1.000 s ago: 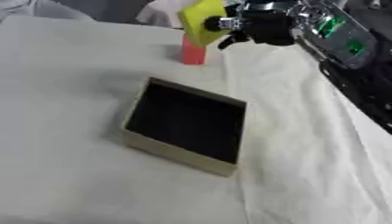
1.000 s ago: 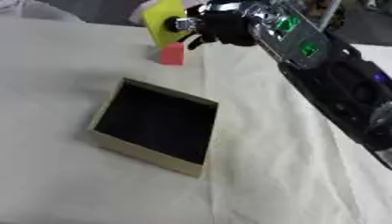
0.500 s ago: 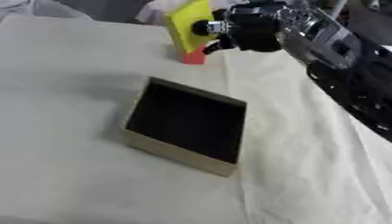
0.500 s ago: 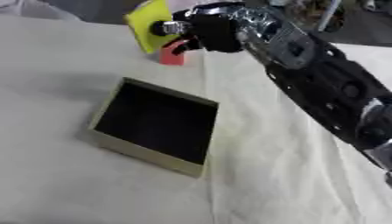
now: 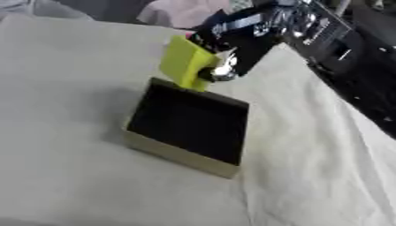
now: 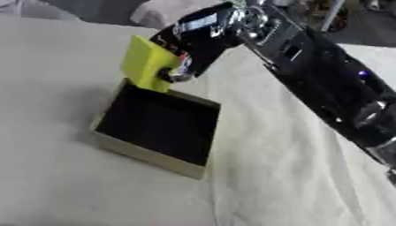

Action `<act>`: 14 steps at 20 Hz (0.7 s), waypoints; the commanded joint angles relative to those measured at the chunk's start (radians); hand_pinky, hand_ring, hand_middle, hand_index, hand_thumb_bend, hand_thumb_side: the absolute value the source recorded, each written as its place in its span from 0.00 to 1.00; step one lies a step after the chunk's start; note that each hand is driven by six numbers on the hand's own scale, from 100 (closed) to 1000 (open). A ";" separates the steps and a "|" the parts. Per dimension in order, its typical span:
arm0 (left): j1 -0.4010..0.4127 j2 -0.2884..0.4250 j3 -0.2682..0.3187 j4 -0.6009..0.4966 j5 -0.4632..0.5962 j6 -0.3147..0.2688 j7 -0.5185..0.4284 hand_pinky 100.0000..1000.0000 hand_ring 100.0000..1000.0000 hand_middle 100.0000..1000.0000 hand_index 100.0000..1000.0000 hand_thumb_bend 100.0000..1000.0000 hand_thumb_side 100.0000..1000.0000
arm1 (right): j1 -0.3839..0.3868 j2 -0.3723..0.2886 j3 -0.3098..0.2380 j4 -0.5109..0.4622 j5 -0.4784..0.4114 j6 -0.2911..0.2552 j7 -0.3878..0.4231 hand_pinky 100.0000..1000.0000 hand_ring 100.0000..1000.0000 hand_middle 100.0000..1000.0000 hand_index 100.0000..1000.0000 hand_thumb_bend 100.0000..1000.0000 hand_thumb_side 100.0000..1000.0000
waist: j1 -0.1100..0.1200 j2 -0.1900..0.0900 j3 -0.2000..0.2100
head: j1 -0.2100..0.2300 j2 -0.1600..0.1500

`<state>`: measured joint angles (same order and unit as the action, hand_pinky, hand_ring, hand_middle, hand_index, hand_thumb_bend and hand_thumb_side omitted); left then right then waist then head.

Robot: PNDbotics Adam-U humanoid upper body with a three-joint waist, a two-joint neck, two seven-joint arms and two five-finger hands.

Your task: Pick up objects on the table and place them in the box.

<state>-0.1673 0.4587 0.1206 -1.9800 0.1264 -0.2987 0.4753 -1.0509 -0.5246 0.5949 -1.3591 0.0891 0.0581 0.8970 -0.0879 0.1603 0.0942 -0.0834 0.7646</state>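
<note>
White cloth-covered table [image 5: 70, 176]: spread beneath everything.
Box [image 5: 187, 125], 1, open, dark inside: directly below the right hand, nothing seen in it.
Right hand [image 5: 232, 42]: curled around the block; carried from the far edge to over the box's far rim within 1 second.
Yellow block [image 5: 184, 62], 1: held at the fingers, above that rim; release judged next.

Matt yellow block [image 5: 184, 63], dull tan box [image 5: 179, 155] with black interior, wrinkled white cloth [image 5: 70, 185].

A cream cloth [image 5: 70, 176] spreads below my hand and all around it. Past my hand, at the far edge, lies a bundle of pinkish fabric [image 5: 182, 11].
</note>
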 commanded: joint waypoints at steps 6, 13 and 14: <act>-0.008 0.023 0.007 -0.020 -0.004 -0.003 0.001 0.63 0.71 0.68 0.76 0.21 0.63 | -0.022 -0.020 -0.001 0.026 0.044 -0.075 0.010 1.00 1.00 1.00 1.00 0.00 0.50 | 0.009 -0.014 -0.001 | -0.010 0.005; -0.009 0.021 0.008 -0.020 -0.003 -0.003 0.002 0.63 0.71 0.67 0.76 0.21 0.63 | -0.020 -0.020 0.008 0.030 0.029 -0.092 0.010 1.00 1.00 1.00 1.00 0.00 0.69 | 0.009 -0.013 0.000 | -0.011 0.005; -0.009 0.021 0.008 -0.020 -0.003 -0.003 0.002 0.63 0.71 0.67 0.76 0.21 0.62 | -0.020 -0.021 0.009 0.031 0.031 -0.093 0.010 1.00 1.00 1.00 1.00 0.00 0.71 | 0.010 -0.013 0.000 | -0.011 0.005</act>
<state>-0.1673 0.4586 0.1209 -1.9800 0.1264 -0.2993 0.4759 -1.0512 -0.5246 0.6110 -1.3243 0.1249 -0.0293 0.9067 -0.0874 0.1603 0.0939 -0.0909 0.7647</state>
